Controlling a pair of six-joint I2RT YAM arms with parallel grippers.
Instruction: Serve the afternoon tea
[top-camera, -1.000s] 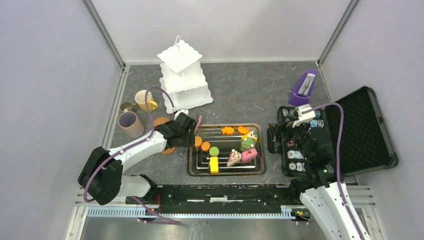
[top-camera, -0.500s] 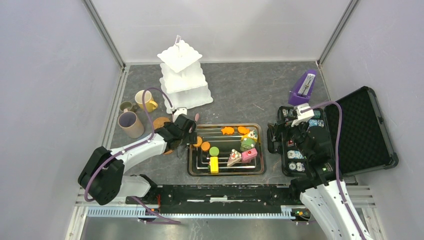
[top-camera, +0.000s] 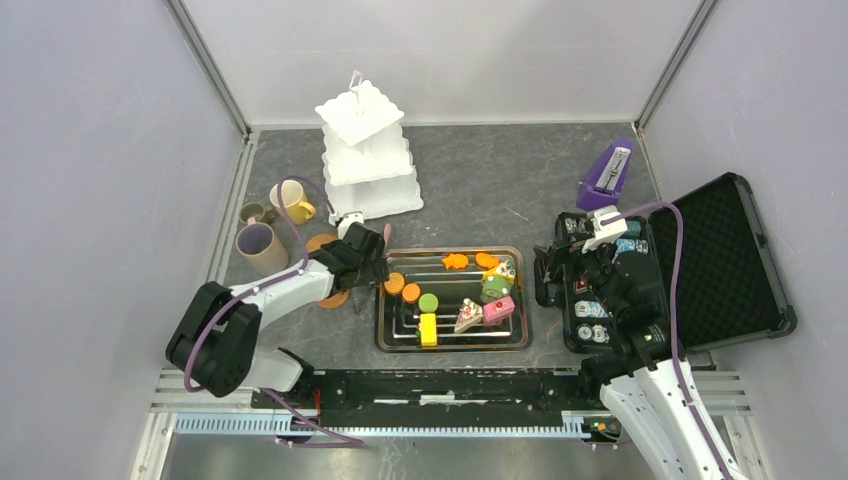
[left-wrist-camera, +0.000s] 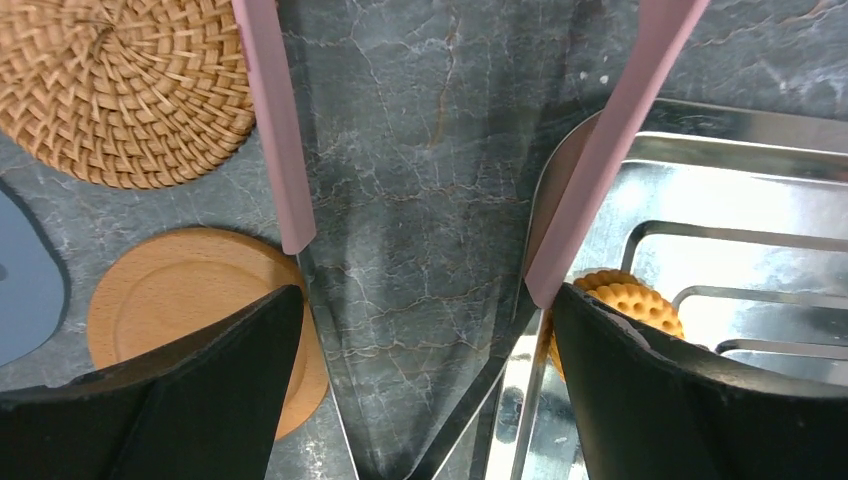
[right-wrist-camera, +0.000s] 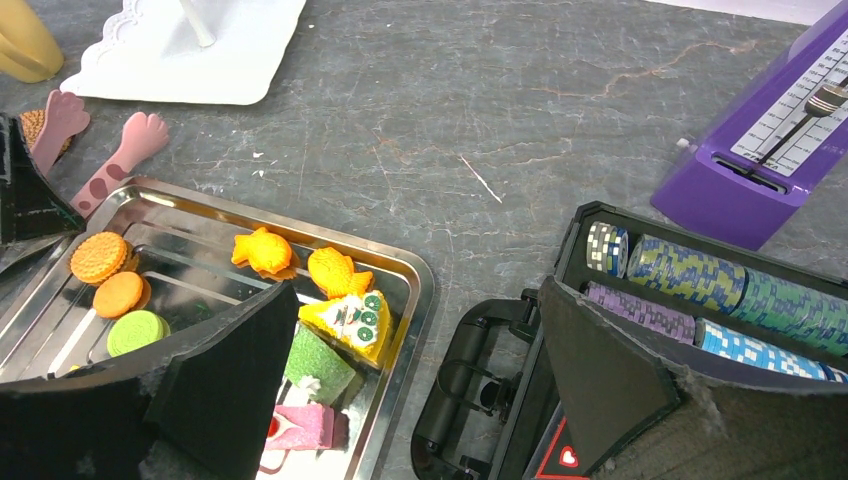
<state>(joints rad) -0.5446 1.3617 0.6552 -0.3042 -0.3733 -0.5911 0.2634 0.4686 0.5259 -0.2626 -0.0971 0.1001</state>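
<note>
From above, I see my left claw (top-camera: 385, 250) at the left rim of the tray (top-camera: 460, 347), mid frame, with the white stand (top-camera: 367, 150) higher up.

Left wrist: the claw is wide apart, pink tongs between its fingers, with an orange biscuit (left-wrist-camera: 620, 300) at lower right.

Right wrist: the right claw (right-wrist-camera: 412, 300) is apart and empty; toy cakes (right-wrist-camera: 350, 315) lie in the tray at lower left.

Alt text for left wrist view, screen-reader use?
Left gripper open, with pink tongs between its fingers, above the tabletop, one pink arm of the tongs over the rim of the metal tray. An orange biscuit lies in the tray by that arm's tip; a woven coaster and a wooden coaster lie beyond the other arm.
</note>
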